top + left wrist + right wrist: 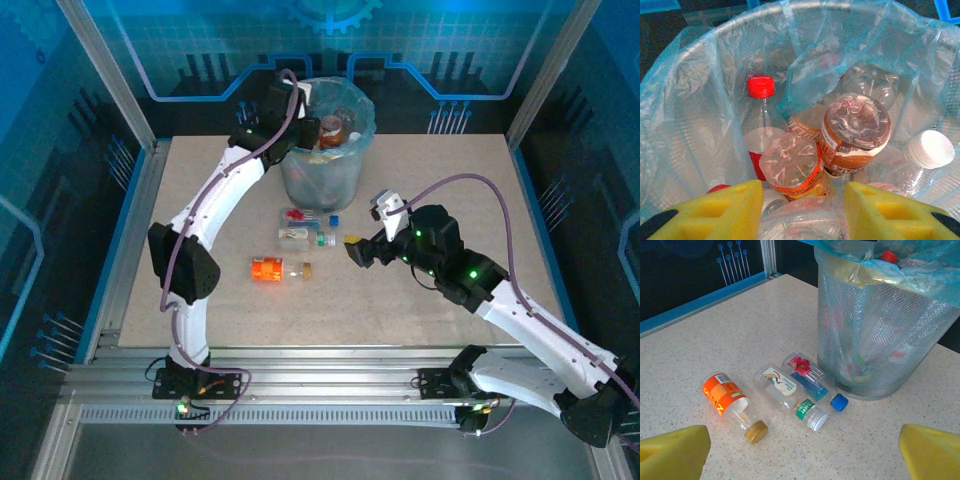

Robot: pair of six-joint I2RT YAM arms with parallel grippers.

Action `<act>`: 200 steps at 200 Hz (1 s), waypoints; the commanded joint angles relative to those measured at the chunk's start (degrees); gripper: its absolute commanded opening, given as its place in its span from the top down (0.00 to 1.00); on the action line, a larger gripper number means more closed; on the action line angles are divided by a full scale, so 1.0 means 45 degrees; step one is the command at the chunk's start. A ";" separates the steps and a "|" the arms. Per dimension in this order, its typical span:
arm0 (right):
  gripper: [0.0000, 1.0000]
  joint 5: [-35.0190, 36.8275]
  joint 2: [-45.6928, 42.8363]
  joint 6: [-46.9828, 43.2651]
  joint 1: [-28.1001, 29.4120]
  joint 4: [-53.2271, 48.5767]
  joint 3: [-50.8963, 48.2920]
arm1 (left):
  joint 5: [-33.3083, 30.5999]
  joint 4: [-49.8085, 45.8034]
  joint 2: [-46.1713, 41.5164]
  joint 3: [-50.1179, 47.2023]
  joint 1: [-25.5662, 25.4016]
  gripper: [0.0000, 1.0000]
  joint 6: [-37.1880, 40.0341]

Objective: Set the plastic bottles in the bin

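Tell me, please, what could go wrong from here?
The bin looks heaped almost to its rim, so the clear bottle that the left gripper seems to hold above it might bounce out when released. The blue-capped bottle and the white-capped bottle lie side by side near the bin; the open right gripper may knock one while taking the other.

speckled beige table (450, 300), aluminium rails (330, 385) at near edge, blue strip (116, 250) along left side. aluminium posts (107, 70) hold blue circuit-print wall panels (200, 40), gear motif on the back one. cool bluish light.
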 commanded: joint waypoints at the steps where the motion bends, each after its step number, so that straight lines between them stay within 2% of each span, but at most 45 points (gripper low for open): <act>1: 0.03 -0.0125 0.0072 0.0132 0.0124 -0.0084 0.0162 | 0.0152 -0.0649 0.0911 0.0459 0.0131 0.53 -0.0146; 38: 0.03 -0.0113 0.0161 0.0054 0.0135 -0.0332 0.0277 | 0.0462 -0.1061 0.1709 0.1129 0.0274 0.53 -0.0358; 92: 0.03 -0.0309 0.0482 0.0122 0.0139 -0.0629 0.0685 | 0.0910 -0.1139 0.1803 0.1452 0.0400 0.51 -0.0480; 118: 0.03 -0.0420 0.0609 0.0217 0.0131 -0.0643 0.0880 | 0.1234 -0.1359 0.1564 0.2387 0.0410 0.46 -0.0463; 156: 0.04 -0.0759 0.1013 0.0259 0.0171 -0.0821 0.1343 | 0.1746 -0.0717 -0.0040 0.2908 0.0410 0.35 -0.0696; 200: 0.08 -0.1732 0.1886 -0.0113 0.0276 -0.0919 0.2020 | 0.2113 0.0394 -0.3082 0.0826 0.0374 0.32 -0.0700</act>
